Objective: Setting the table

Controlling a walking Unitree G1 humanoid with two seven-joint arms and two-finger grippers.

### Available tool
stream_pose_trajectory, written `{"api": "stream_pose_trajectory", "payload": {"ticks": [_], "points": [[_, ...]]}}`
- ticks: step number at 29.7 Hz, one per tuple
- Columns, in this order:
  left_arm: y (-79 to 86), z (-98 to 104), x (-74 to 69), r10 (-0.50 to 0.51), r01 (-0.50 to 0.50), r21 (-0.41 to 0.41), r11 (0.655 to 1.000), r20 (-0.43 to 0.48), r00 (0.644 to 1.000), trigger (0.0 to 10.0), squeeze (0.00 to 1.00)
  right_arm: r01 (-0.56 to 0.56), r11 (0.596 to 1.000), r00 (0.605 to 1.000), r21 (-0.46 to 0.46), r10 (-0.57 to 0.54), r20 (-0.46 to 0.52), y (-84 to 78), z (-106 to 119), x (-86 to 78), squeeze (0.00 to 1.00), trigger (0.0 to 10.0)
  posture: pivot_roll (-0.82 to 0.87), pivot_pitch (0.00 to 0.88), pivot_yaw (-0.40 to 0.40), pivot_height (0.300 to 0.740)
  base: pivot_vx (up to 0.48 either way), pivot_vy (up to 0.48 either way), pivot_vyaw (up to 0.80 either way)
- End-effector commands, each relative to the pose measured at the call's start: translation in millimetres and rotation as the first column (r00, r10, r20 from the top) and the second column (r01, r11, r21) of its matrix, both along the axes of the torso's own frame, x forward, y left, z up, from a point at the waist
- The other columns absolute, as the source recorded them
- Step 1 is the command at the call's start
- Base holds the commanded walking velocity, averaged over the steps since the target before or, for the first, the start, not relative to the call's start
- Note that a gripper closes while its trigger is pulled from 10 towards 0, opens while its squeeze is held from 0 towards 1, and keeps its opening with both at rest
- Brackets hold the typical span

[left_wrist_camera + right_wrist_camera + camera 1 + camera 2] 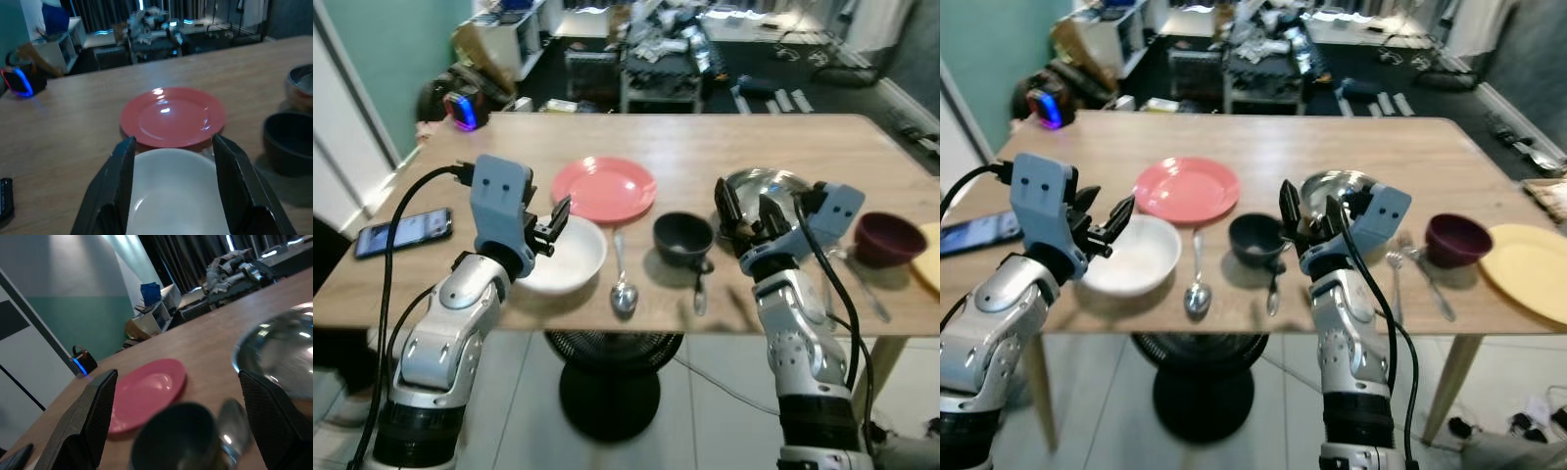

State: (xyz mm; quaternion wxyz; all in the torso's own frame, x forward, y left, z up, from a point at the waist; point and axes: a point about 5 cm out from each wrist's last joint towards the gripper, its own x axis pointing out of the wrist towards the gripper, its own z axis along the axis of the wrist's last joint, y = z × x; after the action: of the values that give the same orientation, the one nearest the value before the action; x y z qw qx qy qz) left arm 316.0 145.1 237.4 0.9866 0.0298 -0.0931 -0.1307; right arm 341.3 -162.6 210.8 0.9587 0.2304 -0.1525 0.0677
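On the wooden table [705, 147] a pink plate [604, 188] lies behind a white bowl [570, 262]. My left gripper [551, 225] hovers open just over the white bowl's near rim, and both fingers [115, 186] frame the bowl [171, 196] in the left wrist view. A spoon [623, 289] lies right of the white bowl. A dark bowl [683, 237] has a second spoon [699, 289] in front of it. My right gripper [749, 215] is open between the dark bowl and a steel bowl [759, 184], holding nothing.
A maroon bowl [889, 238], a fork [862, 284] and a yellow plate [932, 257] sit at the right end. A phone [403, 232] lies at the left edge. A glowing speaker [465, 108] stands on the far left corner, and cluttered shelves [656, 49] stand beyond the table.
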Motion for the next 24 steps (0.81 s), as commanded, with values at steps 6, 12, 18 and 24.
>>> {"api": "stream_pose_trajectory", "payload": {"ticks": [6,12,18,24], "points": [[-0.3,0.2,0.4,-0.006,0.006,0.008,1.0,0.0,1.0,10.0,0.0,0.014,1.0,1.0,-0.002,-0.014,0.007,-3.7,0.9,-0.9,0.0,10.0,0.08,0.025,0.084,0.74,0.0,0.0,0.0],[-1.4,0.7,0.3,-0.014,0.014,0.001,1.0,-0.001,1.0,10.0,0.0,0.014,1.0,1.0,-0.002,-0.014,0.007,-3.7,0.6,-1.1,0.0,10.0,0.08,0.026,0.084,0.74,0.0,0.0,0.0],[-1.9,0.8,0.5,-0.016,0.016,0.0,1.0,-0.001,1.0,10.0,0.0,0.011,1.0,1.0,-0.01,-0.011,0.006,-3.4,0.1,-1.2,0.0,10.0,0.08,0.026,0.083,0.74,0.0,0.0,0.0],[-1.1,-4.4,-2.3,-0.029,0.03,0.05,0.998,-0.016,0.999,10.0,0.0,-0.073,0.973,0.997,-0.219,0.064,-0.048,6.1,-7.5,-4.9,0.0,10.0,0.08,0.031,0.081,0.74,0.0,0.0,0.0]]}}
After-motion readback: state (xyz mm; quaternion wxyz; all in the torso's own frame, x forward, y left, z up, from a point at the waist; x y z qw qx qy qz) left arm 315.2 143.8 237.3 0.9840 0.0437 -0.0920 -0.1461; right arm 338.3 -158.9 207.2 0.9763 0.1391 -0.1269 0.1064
